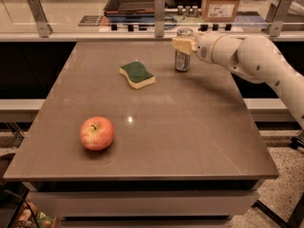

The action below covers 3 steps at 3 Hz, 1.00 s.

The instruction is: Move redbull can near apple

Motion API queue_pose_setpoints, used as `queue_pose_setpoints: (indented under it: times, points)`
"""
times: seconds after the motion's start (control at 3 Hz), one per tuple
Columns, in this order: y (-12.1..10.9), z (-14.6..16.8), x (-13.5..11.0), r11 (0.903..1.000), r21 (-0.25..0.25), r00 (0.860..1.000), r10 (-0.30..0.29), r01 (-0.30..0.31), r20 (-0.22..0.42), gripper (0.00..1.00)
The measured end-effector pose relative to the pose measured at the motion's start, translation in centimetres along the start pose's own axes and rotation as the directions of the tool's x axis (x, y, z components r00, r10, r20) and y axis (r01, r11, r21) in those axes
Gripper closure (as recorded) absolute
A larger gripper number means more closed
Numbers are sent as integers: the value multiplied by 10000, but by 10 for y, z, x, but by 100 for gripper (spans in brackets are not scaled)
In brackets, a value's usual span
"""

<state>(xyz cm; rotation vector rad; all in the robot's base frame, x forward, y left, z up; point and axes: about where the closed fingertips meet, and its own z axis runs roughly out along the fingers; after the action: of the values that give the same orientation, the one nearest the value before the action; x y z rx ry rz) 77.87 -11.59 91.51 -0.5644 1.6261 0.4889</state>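
The redbull can point(182, 61) stands upright on the brown table point(190, 127) near its far edge, right of centre. My gripper point(183, 44) reaches in from the right and is shut on the can's upper half, with a beige finger point(180, 45) across its front. The can's base rests on the table. The apple point(97, 133), red and yellowish with a short stem, lies near the front left of the table, far from the can.
A green and yellow sponge point(137, 74) lies left of the can. A railing with metal posts point(159, 14) runs behind the table's far edge. A cardboard box point(222, 3) and a dark tray point(133, 1) sit on the counter beyond.
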Motion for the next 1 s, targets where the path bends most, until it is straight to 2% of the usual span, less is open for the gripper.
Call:
queue_pose_setpoints:
  times: [0.33, 0.67, 1.0]
  points:
    - [4, -15, -12, 9988, -470, 9995, 115, -128, -280, 100]
    - [9, -33, -20, 9971, -728, 9991, 213, -239, -369, 100]
    - [26, -57, -28, 9936, -1095, 9994, 263, -286, -218, 100]
